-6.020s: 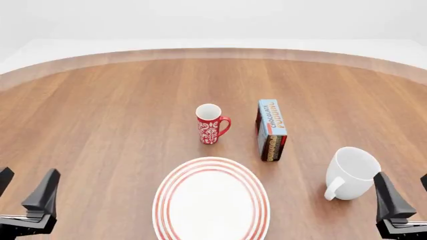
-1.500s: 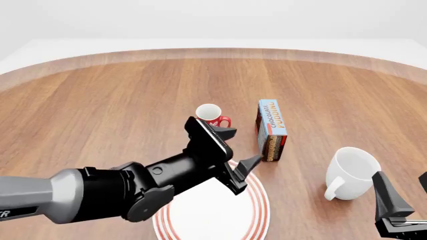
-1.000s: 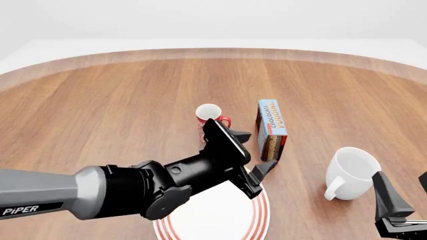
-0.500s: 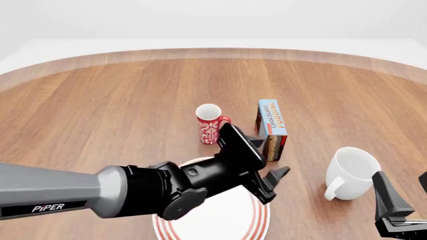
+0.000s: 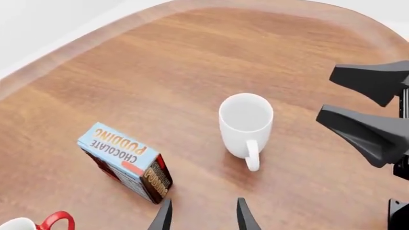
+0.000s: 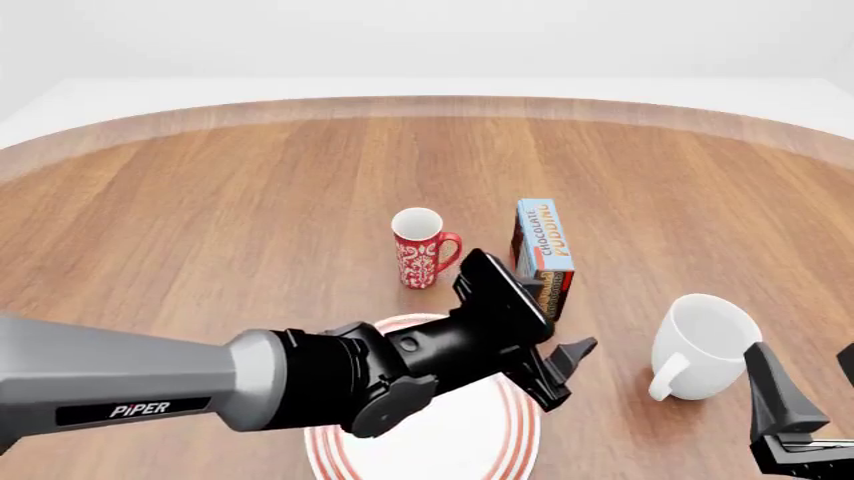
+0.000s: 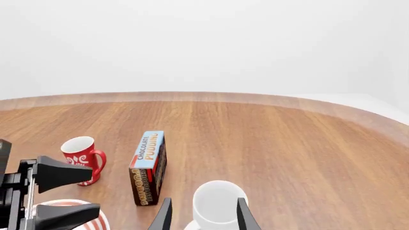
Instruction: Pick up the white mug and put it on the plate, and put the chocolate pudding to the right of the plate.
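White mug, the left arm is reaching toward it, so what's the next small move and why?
Probably carry the left gripper further right and lower it around the white mug. Its fingers are open and empty above the plate; the mug stands upright on the table, untouched, handle toward the arms.

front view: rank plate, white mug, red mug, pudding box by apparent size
1. Plate, largest even though the left arm hides part of it.
2. White mug.
3. Pudding box, then red mug. Both sit farther from the camera, so they may look smaller.
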